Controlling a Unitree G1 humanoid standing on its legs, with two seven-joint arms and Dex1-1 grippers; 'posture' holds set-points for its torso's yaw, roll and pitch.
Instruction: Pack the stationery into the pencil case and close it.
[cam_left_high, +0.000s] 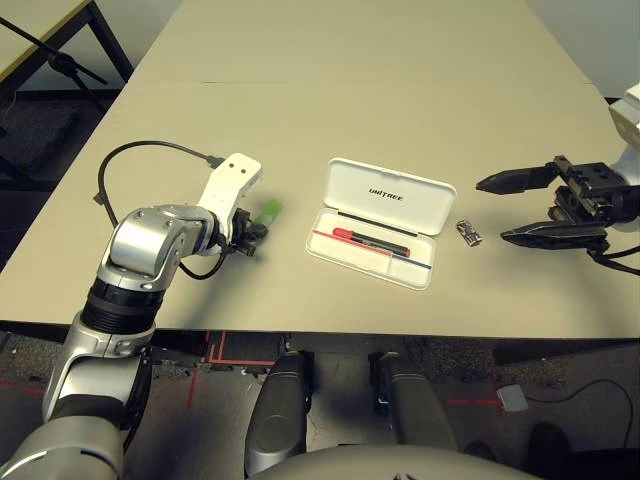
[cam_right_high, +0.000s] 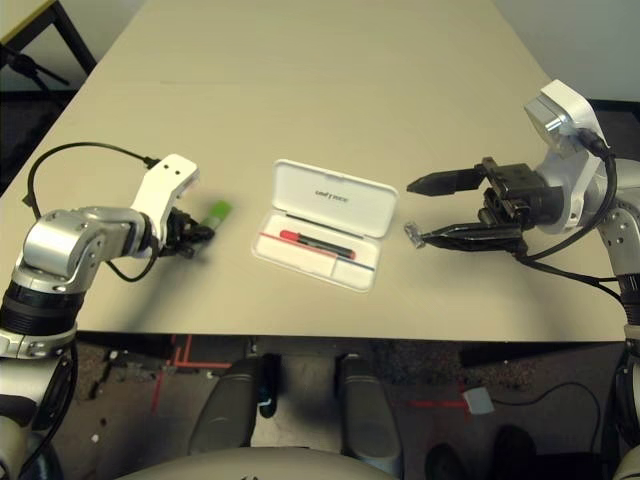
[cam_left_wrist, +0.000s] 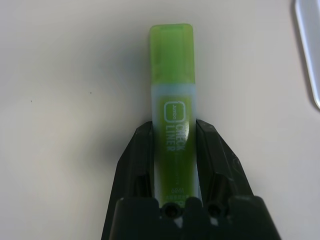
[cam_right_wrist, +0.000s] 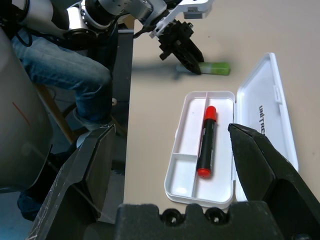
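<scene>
The left gripper (cam_left_wrist: 175, 122) had closed round the green bar (cam_left_wrist: 173, 55), lettering legible at its wrist; right gripper (cam_right_wrist: 172, 130) gaped empty, far fingertip masking the case (cam_right_wrist: 200, 187) lid's edge.

Beige tabletop (cam_left_high: 400, 120) w/ a seam across its far part, 2nd table (cam_left_high: 35, 35) at far left w/ dark metal legs, grey wall (cam_right_high: 570, 45) at far right, dark floor (cam_left_high: 330, 370) w/ red tape lines (cam_left_high: 245, 362) & a cable on the near side.
</scene>
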